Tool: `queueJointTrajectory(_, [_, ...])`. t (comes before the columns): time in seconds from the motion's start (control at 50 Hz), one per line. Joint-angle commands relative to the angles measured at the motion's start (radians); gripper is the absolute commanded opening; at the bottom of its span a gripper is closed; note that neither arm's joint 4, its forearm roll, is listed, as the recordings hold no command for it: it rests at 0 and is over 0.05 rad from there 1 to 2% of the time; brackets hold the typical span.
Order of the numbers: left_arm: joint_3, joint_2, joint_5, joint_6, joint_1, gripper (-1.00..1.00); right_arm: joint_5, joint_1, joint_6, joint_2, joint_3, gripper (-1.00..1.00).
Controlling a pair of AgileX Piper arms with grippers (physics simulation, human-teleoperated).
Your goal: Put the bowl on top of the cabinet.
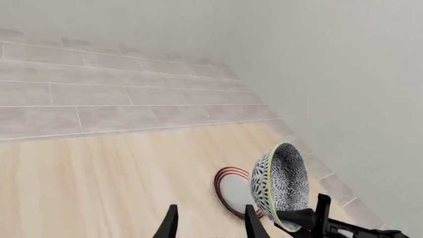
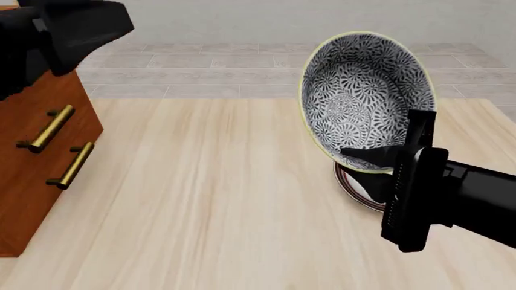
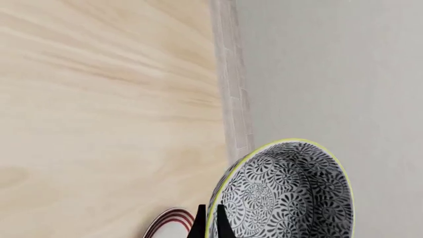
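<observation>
Pale wood table [image 2: 209,199], grey tiled floor beyond; right gripper [image 2: 364,158] pinching bowl [image 2: 363,96] rim; left gripper [image 1: 210,224] parted.

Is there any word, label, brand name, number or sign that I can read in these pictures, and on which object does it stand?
None: no readable text in any view.
The bowl carries only a black-and-white floral pattern.
The plate has only red rings.
The cabinet shows plain wood and brass handles.
</observation>
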Motion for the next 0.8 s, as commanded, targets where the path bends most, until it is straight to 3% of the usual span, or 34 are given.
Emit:
queueJointTrajectory(0.02, [-0.138,0.140,0.049,-0.020,-0.037,1.00,-0.004,0.016,0.009,0.005,-0.007,-1.00])
queueJointTrajectory(0.1, [-0.161,0.143,0.042,0.020,-0.052,1.00,-0.002,0.020,0.008,0.002,-0.003,-1.00])
queueJointTrajectory(0.14, [-0.171,0.178,0.059,-0.026,-0.055,1.00,-0.003,0.022,0.007,0.003,0.002,-1.00])
queueJointTrajectory(0.28, [-0.204,0.207,0.069,-0.043,-0.075,1.00,-0.011,0.032,0.009,0.008,0.009,-1.00])
queueJointTrajectory(0.36, [-0.218,0.218,0.083,-0.093,-0.111,1.00,-0.009,0.037,0.011,0.009,0.008,-1.00])
queueJointTrajectory(0.8, [-0.265,0.281,0.096,-0.119,-0.135,1.00,-0.025,0.068,0.018,0.024,0.015,-1.00])
